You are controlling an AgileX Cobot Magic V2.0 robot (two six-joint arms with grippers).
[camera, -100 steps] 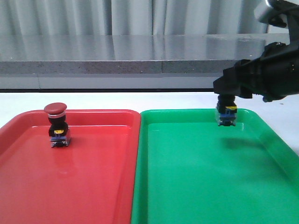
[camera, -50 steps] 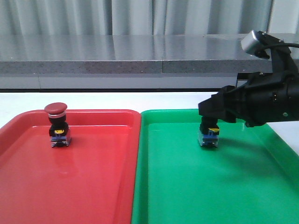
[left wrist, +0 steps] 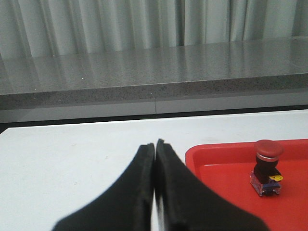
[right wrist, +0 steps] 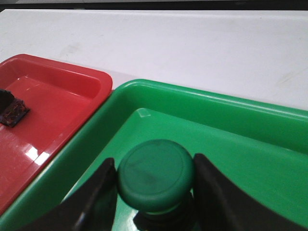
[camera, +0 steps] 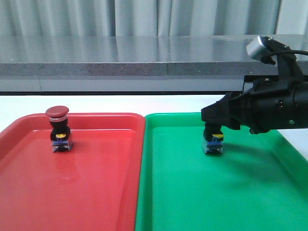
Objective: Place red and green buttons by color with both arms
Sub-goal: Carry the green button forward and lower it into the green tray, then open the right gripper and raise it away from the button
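Observation:
The red button (camera: 59, 127) stands upright at the back left of the red tray (camera: 96, 192); it also shows in the left wrist view (left wrist: 267, 166). The green button (camera: 214, 141) stands with its base on the floor of the green tray (camera: 216, 197). My right gripper (camera: 212, 118) is shut on it, one finger on each side of its green cap (right wrist: 156, 173). My left gripper (left wrist: 155, 144) is shut and empty over the white table, left of the red tray (left wrist: 226, 159). The left arm is out of the front view.
The two trays lie side by side, their rims touching at the middle (camera: 142, 159). A grey ledge (camera: 144, 67) runs along the back of the white table (camera: 120, 103). The right arm's black body (camera: 274, 106) hangs over the green tray's right side.
My right gripper has carried the green button leftward and down, from the tray's back right to its floor nearer the middle. The red button has not moved.

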